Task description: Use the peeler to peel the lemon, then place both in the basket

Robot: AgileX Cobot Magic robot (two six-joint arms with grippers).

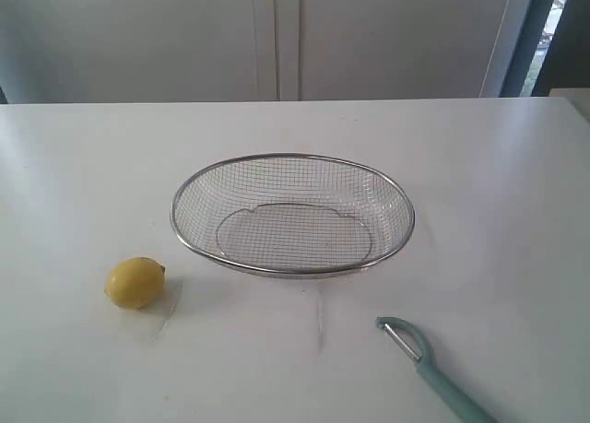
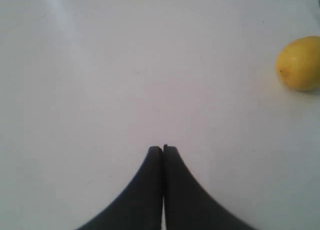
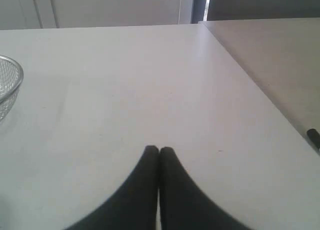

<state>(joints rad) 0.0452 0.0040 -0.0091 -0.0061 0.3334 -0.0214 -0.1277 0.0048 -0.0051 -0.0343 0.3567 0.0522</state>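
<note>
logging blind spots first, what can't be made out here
- peeler: handle end cut off by exterior view's bottom edge.
- lemon: clipped by left wrist view's edge.
- basket: only a rim sliver in right wrist view.
- dark object: right wrist view's edge, too small to identify.

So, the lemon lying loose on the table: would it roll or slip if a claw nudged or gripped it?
It would probably roll: the lemon is a rounded oval lying free on the smooth white table, with nothing bracing it. A pinch may slide off its curved skin unless taken across the middle.
</note>
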